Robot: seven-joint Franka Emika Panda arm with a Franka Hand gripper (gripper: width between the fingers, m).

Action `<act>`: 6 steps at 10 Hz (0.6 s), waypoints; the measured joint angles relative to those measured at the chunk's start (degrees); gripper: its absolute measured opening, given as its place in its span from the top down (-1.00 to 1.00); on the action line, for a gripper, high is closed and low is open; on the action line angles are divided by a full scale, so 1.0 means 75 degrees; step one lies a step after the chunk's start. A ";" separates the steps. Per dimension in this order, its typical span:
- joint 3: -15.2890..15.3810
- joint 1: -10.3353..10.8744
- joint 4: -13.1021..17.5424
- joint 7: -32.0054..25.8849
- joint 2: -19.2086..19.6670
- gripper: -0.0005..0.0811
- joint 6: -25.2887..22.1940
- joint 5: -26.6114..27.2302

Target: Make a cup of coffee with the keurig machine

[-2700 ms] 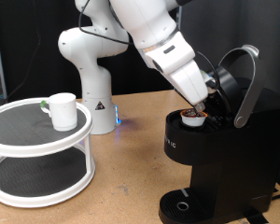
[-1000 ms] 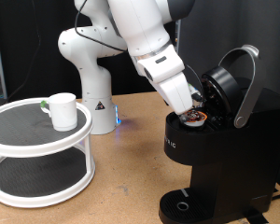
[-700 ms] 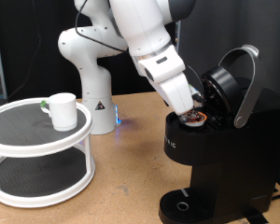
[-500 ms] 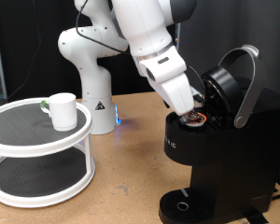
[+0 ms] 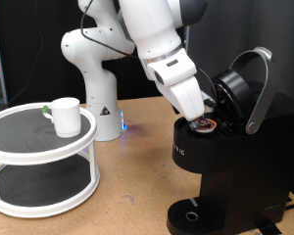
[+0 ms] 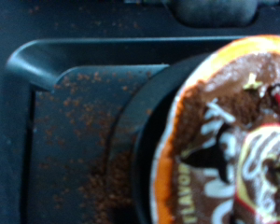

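over the open keurig [image 5: 230, 147], the gripper [image 5: 199, 115] hovers at the pod [image 5: 203, 123]; whether it grips, i cannot tell. the cup [image 5: 66, 116] waits at 9 o'clock on the rack [image 5: 39, 191]. judging by loose grounds [image 6: 84, 140], a tilted pod could jam the lid.

Robotics lab test bench: a white robot arm [image 5: 137, 39] bolted to a wooden tabletop [image 5: 127, 186], black curtain backdrop [image 5: 29, 39], white two-tier turntable [image 5: 39, 157] at frame left.

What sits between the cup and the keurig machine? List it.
In the exterior view, the robot's white base stands behind the gap between the cup on the white tiered stand and the keurig machine; bare wooden table lies in front.
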 joint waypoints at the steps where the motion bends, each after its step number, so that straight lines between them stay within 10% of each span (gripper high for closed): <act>1: -0.0009 0.0001 -0.0001 -0.0010 -0.0005 -0.99 -0.0001 0.0262; 6: -0.0186 -0.0014 0.0173 -0.0236 -0.0416 -0.99 -0.0225 0.1588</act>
